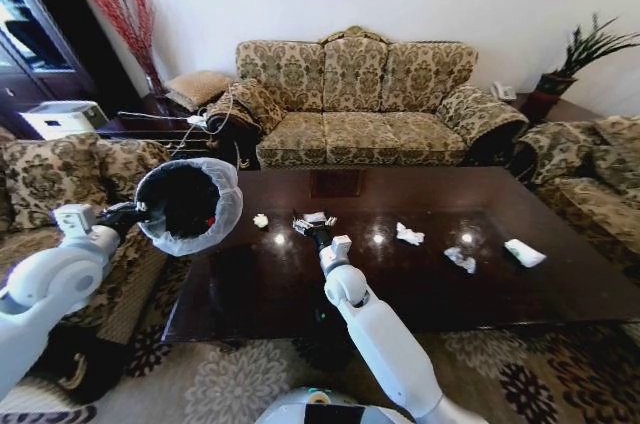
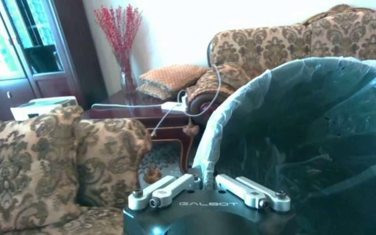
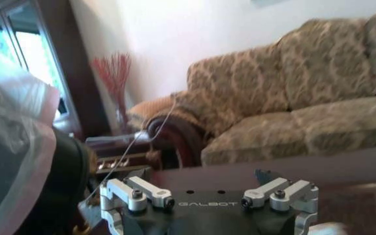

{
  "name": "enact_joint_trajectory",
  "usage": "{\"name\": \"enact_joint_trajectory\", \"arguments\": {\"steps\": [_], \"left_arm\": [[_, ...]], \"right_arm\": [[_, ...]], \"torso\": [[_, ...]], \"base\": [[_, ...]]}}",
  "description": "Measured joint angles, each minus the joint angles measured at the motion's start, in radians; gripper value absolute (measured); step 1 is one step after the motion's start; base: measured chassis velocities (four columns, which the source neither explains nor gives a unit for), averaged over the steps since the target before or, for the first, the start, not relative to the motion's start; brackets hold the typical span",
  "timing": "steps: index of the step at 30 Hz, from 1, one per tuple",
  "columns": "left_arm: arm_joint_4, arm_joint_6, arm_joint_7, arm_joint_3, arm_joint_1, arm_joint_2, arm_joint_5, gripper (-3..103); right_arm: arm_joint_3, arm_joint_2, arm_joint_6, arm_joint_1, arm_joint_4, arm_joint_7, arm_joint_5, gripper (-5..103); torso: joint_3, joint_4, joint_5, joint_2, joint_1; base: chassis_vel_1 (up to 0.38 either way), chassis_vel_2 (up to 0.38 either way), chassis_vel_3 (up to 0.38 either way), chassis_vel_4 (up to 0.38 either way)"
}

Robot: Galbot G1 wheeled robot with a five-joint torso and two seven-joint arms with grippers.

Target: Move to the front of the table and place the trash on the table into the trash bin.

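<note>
Glossy dark wood worktop [image 1: 420, 284] mirrors the lights; crumpled white paper wads [image 1: 409, 234] lie matt; the black bin [image 1: 188, 206] wears thin translucent plastic; sofa [image 1: 360, 94] cloth is woven, patterned

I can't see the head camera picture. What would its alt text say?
A robot's left gripper holds a bag-lined black trash bin tilted at the edge of a glossy dark table, while its right gripper reaches over the tabletop at a silvery wrapper. White paper wads and a white packet lie scattered on the table, with patterned sofas around it.
</note>
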Motion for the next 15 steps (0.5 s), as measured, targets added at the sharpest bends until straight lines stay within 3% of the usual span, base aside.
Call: {"name": "enact_joint_trajectory", "arguments": {"steps": [8,10,15], "left_arm": [[-0.016,-0.001,-0.001,0.014,0.002,-0.007,0.0,0],[-0.024,-0.001,0.0,0.016,0.007,-0.009,0.0,0],[-0.028,-0.002,0.002,0.016,0.012,-0.013,0.0,0]], "right_arm": [[-0.016,0.101,-0.063,0.108,-0.187,-0.012,0.05,100],[-0.015,0.129,-0.069,0.154,-0.276,-0.011,0.046,100],[0.023,0.132,-0.042,0.212,-0.429,-0.021,0.005,100]], "torso": [[0.0,0.0009,-0.0006,0.0,0.0],[0.0,0.0005,0.0009,0.0,0.0],[0.0,-0.0012,0.0004,0.0,0.0]], "base": [[0.103,0.101,-0.082,-0.091],[-0.012,-0.026,0.019,0.017],[-0.057,-0.051,0.033,0.013]]}}
